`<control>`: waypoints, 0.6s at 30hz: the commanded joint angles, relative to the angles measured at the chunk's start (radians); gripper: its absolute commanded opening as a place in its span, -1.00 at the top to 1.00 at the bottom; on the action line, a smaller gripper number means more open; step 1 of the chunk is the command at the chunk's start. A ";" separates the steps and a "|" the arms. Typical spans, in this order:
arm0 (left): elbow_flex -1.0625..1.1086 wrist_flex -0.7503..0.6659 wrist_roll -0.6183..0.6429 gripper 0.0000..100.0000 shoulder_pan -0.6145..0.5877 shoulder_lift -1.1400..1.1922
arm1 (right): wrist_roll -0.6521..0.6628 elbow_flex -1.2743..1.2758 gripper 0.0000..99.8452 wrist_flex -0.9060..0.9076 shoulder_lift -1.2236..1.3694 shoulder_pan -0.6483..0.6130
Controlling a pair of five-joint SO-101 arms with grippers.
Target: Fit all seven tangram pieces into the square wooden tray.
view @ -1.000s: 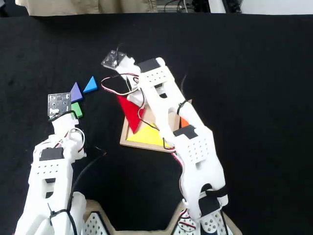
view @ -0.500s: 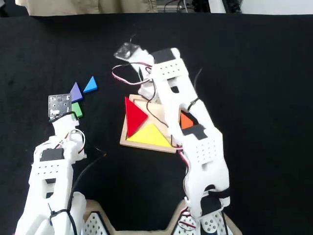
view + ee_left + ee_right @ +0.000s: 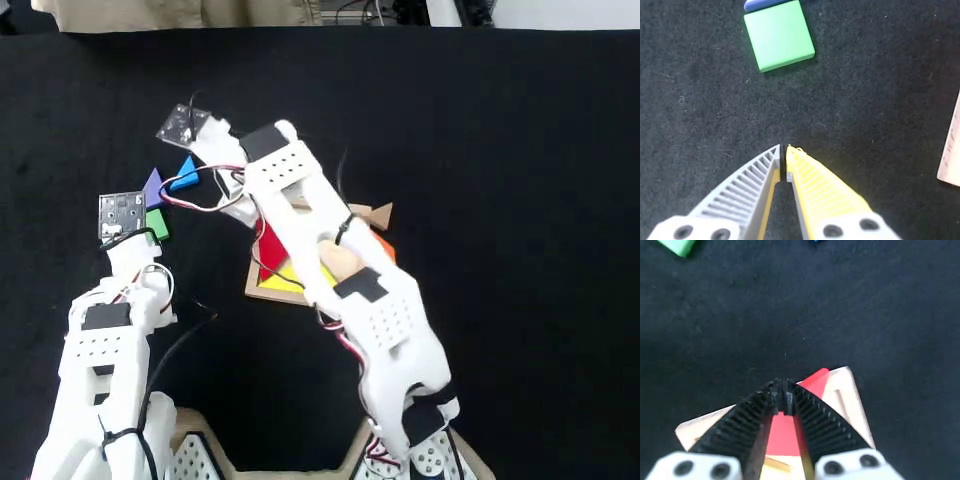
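The square wooden tray (image 3: pixel 262 290) lies mid-table, largely under my right arm. In it I see a red triangle (image 3: pixel 268 244), a yellow triangle (image 3: pixel 279 281) and an orange piece (image 3: pixel 386 247). My right gripper (image 3: pixel 785 388) is shut and empty, hovering over the tray's corner (image 3: pixel 852 402) above the red triangle (image 3: pixel 784 435). To the left of the tray lie a green square (image 3: pixel 157 224), a purple triangle (image 3: pixel 153 187) and a blue triangle (image 3: pixel 184 175). My left gripper (image 3: pixel 784 150) is shut and empty, a short way from the green square (image 3: pixel 779 35).
The table is covered in black cloth. The right arm (image 3: pixel 340 280) crosses the tray diagonally and hides most of it. The tray's edge (image 3: pixel 951 145) shows at the side of the left wrist view. A light cloth lies at the far table edge (image 3: pixel 180 12).
The red triangle went from the tray's left edge into the tray. My right arm swung away to the right, then back left toward the loose pieces. The left arm kept still.
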 commanded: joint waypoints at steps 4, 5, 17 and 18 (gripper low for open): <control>-0.008 -0.017 0.006 0.94 0.004 -0.020 | -0.006 -0.031 0.98 -0.009 0.053 0.049; -0.008 -0.017 0.006 0.94 0.004 -0.020 | -0.006 -0.030 0.98 -0.009 0.053 0.069; -0.008 -0.017 0.006 0.94 0.005 -0.020 | 0.002 0.028 0.98 0.196 -0.189 0.166; -0.008 -0.017 0.006 0.94 0.005 -0.020 | 0.003 0.050 0.98 0.195 -0.189 0.186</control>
